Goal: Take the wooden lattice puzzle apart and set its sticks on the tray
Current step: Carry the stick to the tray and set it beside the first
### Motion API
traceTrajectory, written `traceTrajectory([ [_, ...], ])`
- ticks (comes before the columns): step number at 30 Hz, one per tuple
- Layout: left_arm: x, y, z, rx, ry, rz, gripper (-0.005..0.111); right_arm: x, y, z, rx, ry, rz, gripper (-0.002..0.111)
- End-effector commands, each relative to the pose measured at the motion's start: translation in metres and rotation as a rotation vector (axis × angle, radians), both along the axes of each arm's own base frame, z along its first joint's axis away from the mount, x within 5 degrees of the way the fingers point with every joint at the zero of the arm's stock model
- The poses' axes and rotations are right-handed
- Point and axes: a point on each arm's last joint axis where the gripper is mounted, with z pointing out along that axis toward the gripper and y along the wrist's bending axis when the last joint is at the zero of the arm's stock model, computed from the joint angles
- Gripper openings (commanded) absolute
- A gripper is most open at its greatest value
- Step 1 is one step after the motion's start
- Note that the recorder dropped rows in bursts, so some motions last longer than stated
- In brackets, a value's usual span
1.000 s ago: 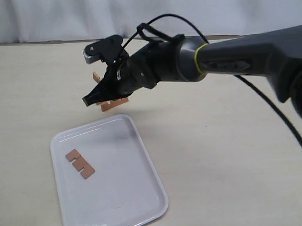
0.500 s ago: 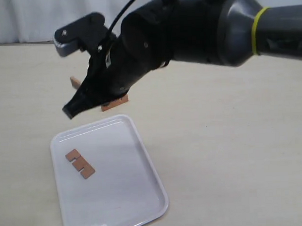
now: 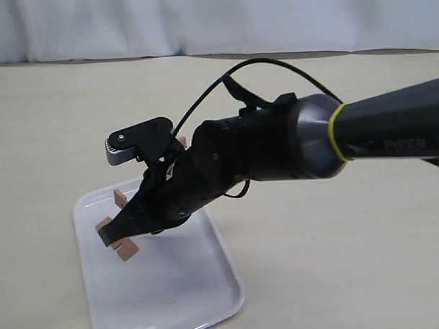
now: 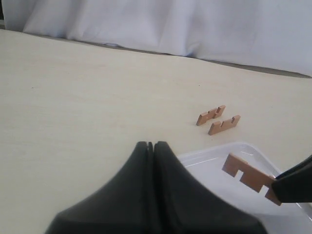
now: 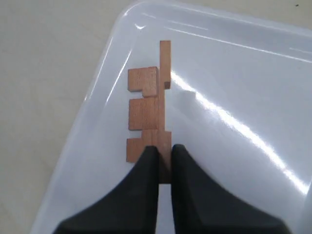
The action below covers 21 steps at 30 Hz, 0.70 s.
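Right gripper is clenched on one end of the held stick, which is carried edge-on, low over the tray near one corner. A flat stick already lies on the tray floor right alongside, apparently touching it; cannot tell whether the held stick's lower edge rests on the tray. Step in hand, by my reading, is the release: settle it onto the floor, part the fingers only a little, then lift straight up so the pads drag neither piece. The rim is close on one side, so tip the stick inward. Left gripper is pinched together on nothing, over the table just beside the tray. Two loose sticks lie on the table past the tray, side by side, not interlocked; no assembled lattice in view. In the exterior view the right forearm crosses above them, and it would need to clear before the next reach.
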Motion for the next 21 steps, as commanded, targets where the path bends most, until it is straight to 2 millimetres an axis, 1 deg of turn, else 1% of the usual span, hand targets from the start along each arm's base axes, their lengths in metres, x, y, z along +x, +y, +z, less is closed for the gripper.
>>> traceTrajectory([
  [1, 0.000, 0.000, 0.000, -0.007, -0.011, 0.002, 0.000, 0.004, 0.001, -0.018, 0.007, 0.008, -0.036, 0.005],
  [4, 0.000, 0.000, 0.000, -0.007, -0.011, 0.002, 0.000, 0.006, 0.001, -0.029, -0.006, 0.018, -0.039, 0.005],
  [5, 0.000, 0.000, 0.000, -0.007, -0.011, 0.002, 0.000, 0.007, 0.001, -0.034, -0.011, 0.017, -0.044, 0.006],
  [7, 0.000, 0.000, 0.000, -0.007, -0.011, 0.002, 0.000, 0.008, 0.001, -0.034, -0.009, 0.010, -0.047, 0.013],
  [9, 0.000, 0.000, 0.000, -0.007, -0.011, 0.002, 0.000, 0.008, 0.002, -0.033, -0.003, 0.002, -0.056, 0.023],
  [10, 0.000, 0.000, 0.000, -0.007, -0.011, 0.002, 0.000, 0.009, 0.002, -0.032, -0.001, -0.001, -0.056, 0.038],
  [11, 0.000, 0.000, 0.000, -0.007, -0.011, 0.002, 0.000, 0.009, 0.002, -0.032, -0.001, -0.001, -0.056, 0.046],
  [12, 0.000, 0.000, 0.000, -0.007, -0.011, 0.002, 0.000, 0.009, 0.002, -0.031, -0.001, -0.001, -0.055, 0.058],
  [13, 0.000, 0.000, 0.000, -0.007, -0.011, 0.002, 0.000, 0.009, 0.002, -0.030, 0.001, -0.003, -0.055, 0.062],
  [14, 0.000, 0.000, 0.000, -0.007, -0.011, 0.002, 0.000, 0.009, 0.002, -0.024, 0.009, -0.014, -0.055, 0.068],
  [16, 0.000, 0.000, 0.000, -0.007, -0.011, 0.002, 0.000, 0.008, 0.002, -0.010, 0.022, -0.042, -0.045, 0.073],
  [18, 0.000, 0.000, 0.000, -0.007, -0.011, 0.002, 0.000, 0.006, 0.000, 0.011, 0.036, -0.090, -0.022, 0.075],
  [19, 0.000, 0.000, 0.000, -0.007, -0.011, 0.002, 0.000, 0.005, -0.001, 0.026, 0.043, -0.132, -0.008, 0.075],
  [20, 0.000, 0.000, 0.000, -0.007, -0.011, 0.002, 0.000, 0.004, -0.002, 0.033, 0.044, -0.152, -0.003, 0.075],
  [21, 0.000, 0.000, 0.000, -0.007, -0.011, 0.002, 0.000, 0.006, -0.007, 0.047, 0.071, -0.195, -0.031, 0.075],
])
